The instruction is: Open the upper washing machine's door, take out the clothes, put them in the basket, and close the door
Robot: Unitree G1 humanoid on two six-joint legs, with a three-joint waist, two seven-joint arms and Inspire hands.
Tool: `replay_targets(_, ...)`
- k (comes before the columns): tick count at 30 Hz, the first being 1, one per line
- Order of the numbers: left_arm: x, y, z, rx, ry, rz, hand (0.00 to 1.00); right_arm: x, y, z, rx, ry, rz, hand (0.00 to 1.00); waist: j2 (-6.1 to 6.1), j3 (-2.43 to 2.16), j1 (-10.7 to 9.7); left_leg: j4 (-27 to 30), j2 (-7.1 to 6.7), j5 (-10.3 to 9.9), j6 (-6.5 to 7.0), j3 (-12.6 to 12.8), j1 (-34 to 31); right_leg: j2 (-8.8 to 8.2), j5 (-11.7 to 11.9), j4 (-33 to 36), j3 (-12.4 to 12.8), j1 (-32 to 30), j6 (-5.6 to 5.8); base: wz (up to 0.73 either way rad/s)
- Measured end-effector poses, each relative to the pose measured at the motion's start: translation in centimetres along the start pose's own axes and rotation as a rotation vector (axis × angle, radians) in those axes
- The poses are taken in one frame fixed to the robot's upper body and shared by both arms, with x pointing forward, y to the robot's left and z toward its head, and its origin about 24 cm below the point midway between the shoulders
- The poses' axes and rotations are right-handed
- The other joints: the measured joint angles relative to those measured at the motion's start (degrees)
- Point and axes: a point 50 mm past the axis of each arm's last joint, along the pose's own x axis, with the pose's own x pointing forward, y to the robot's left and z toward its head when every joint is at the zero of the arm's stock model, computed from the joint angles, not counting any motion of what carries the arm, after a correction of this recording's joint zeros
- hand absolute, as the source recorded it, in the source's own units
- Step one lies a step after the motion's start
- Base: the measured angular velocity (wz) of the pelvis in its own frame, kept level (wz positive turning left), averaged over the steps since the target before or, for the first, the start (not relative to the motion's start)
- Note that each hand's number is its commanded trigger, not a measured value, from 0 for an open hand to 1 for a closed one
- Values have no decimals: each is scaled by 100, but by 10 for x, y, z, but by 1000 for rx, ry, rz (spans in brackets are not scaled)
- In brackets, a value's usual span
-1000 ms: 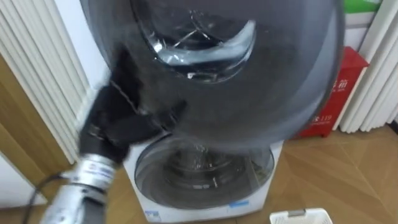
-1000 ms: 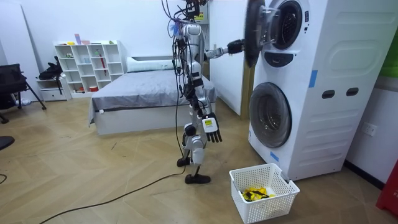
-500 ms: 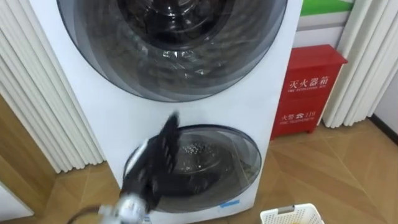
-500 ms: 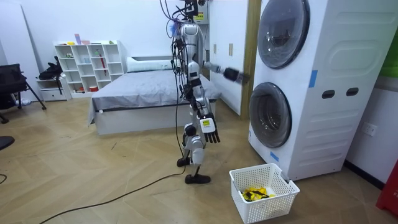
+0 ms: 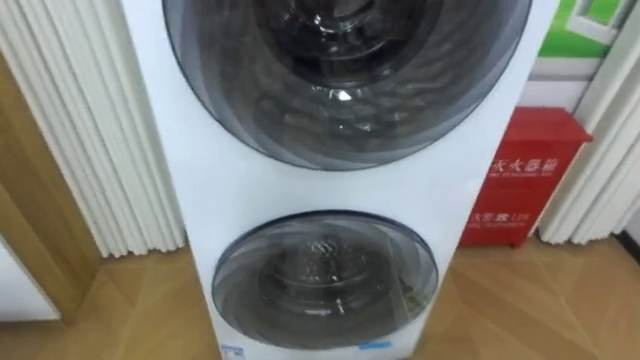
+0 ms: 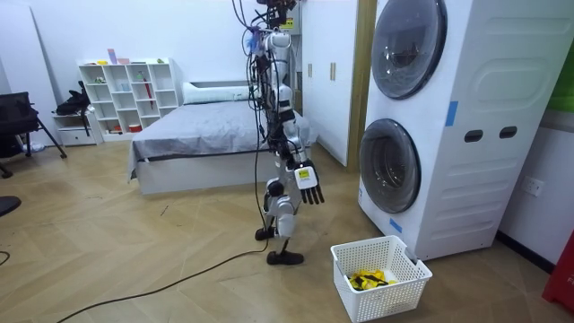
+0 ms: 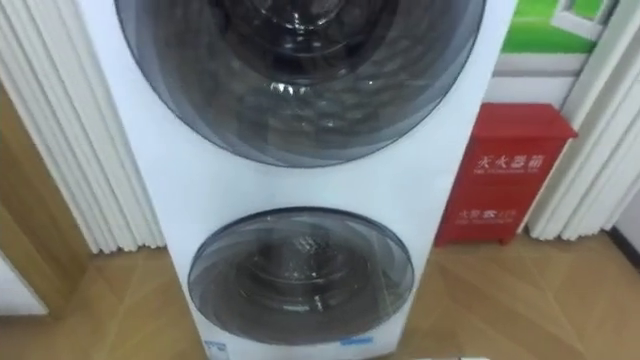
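Standing square to the stacked washing machine (image 6: 448,135), your robot faces two round doors, both closed. The upper door (image 5: 345,70) sits high in the eye views with the lower door (image 5: 325,280) directly beneath it, and no garment can be made out for certain through either glass. Its right hand (image 6: 308,178), on the side of the body toward the room camera, hangs low beside the thigh. The fingers are spread and relaxed and hold nothing, and the hand is roughly level with the lower door and well apart from it. The only clothing you can see is a small yellow bundle (image 6: 366,280) lying in the bottom of the white basket (image 6: 395,289). The basket stands on the floor just before the machine's foot, ahead of the robot and to its right, lower than that hanging hand; the bundle is too small to give a long axis. By this reading, anything left in a drum lies forward of the hand, and for the upper drum also upward, behind a door that would first have to be opened. The basket is on the right hand's side. If the closed doors mean the load is out, little is likely left to do. A red cabinet (image 5: 525,175) stands to the machine's right.
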Motion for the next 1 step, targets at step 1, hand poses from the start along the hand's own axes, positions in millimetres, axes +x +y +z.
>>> replay_targets(1,-1,-5,1,-6,0,-10,0,0,-1,-2,15,6,-2,0,2,0,1,4,-4,1,1,-9,-6,-1,-4,-7,4,0,-1,0)
